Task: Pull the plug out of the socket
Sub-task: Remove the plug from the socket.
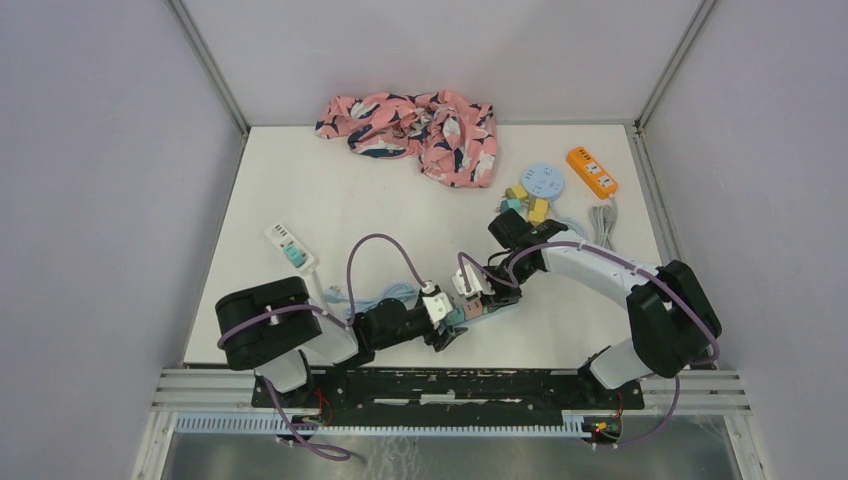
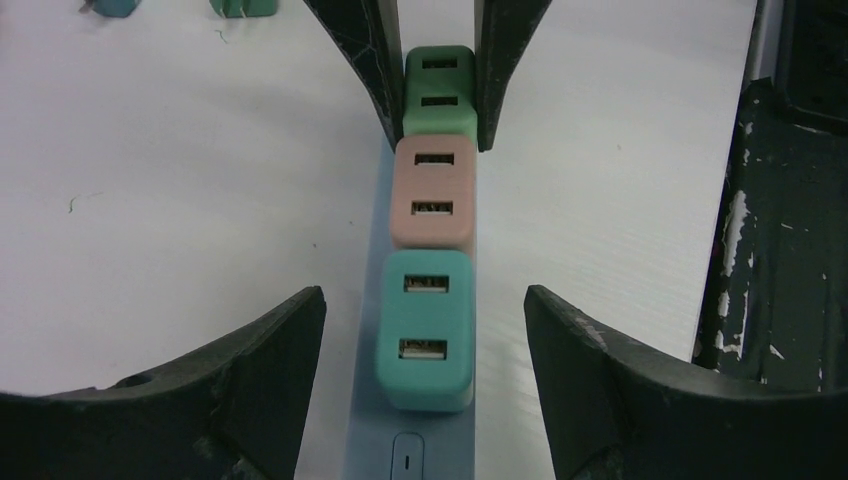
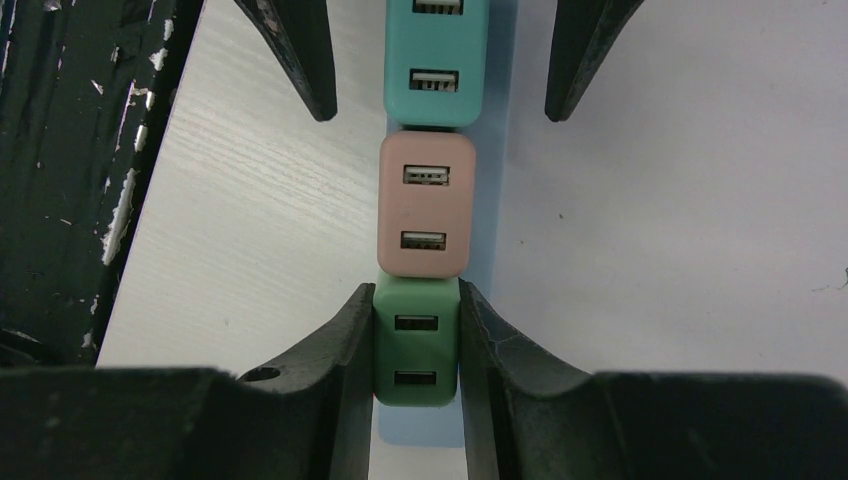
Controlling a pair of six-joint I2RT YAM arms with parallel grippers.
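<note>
Enclosure: we log three plain panels, the left wall (image 1: 90,180), the back wall (image 1: 440,50) and the right wall (image 1: 770,150). All are matte pale grey with a faint lilac cast. The left post (image 1: 208,65) and the right post (image 1: 674,65), both aluminium, slant up from the rear corners.

The worktop (image 1: 300,190) is a white matte board. In the wrist views we see a fine streaked grain on part of it.

Near edge: ribbed aluminium rails (image 1: 190,390) run across the width, carrying a black plate (image 1: 450,385) whose paint is chipped to white in patches. Below lies a brushed metal sheet (image 1: 450,455).

Light: even and diffuse, with soft shadows only.
</note>
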